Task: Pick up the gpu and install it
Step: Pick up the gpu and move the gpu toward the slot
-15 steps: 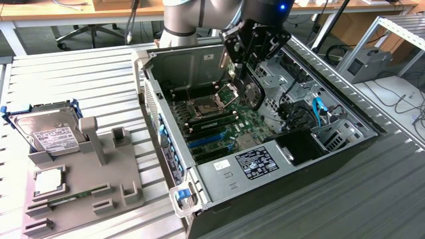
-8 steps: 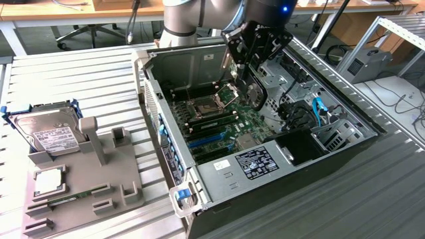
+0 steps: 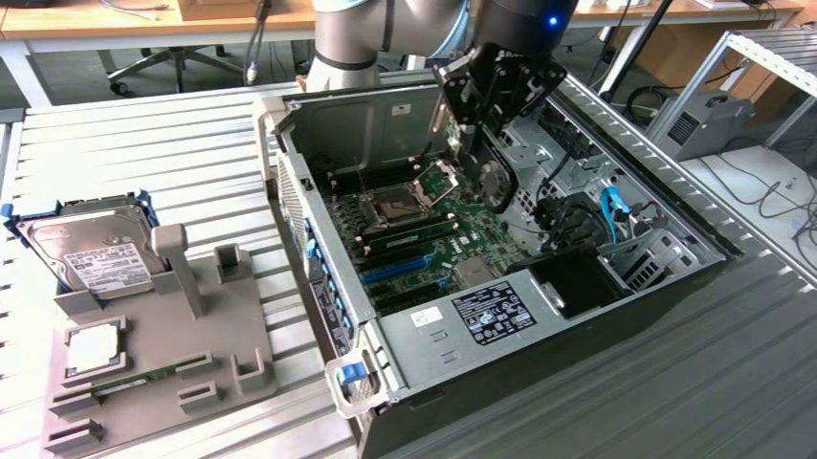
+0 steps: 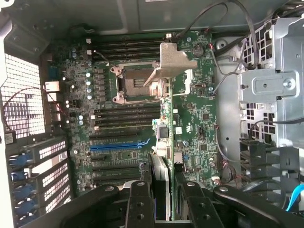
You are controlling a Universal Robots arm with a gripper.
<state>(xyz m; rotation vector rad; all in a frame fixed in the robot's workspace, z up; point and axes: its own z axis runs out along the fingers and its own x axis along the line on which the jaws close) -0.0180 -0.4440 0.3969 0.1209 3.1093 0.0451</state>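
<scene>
Wrist view: one gripper (image 4: 161, 209), jaws half-closed, clamps one gpu (image 4: 161, 175) edge-on over the motherboard (image 4: 199, 109). Exterior view: one open case (image 3: 511, 325), one hard drive (image 3: 90, 249) outside it.

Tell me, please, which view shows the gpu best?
The exterior view: the gpu hangs from the gripper above the motherboard, its dark face showing. The wrist view shows it edge-on, a thin green strip between the fingers.
</scene>
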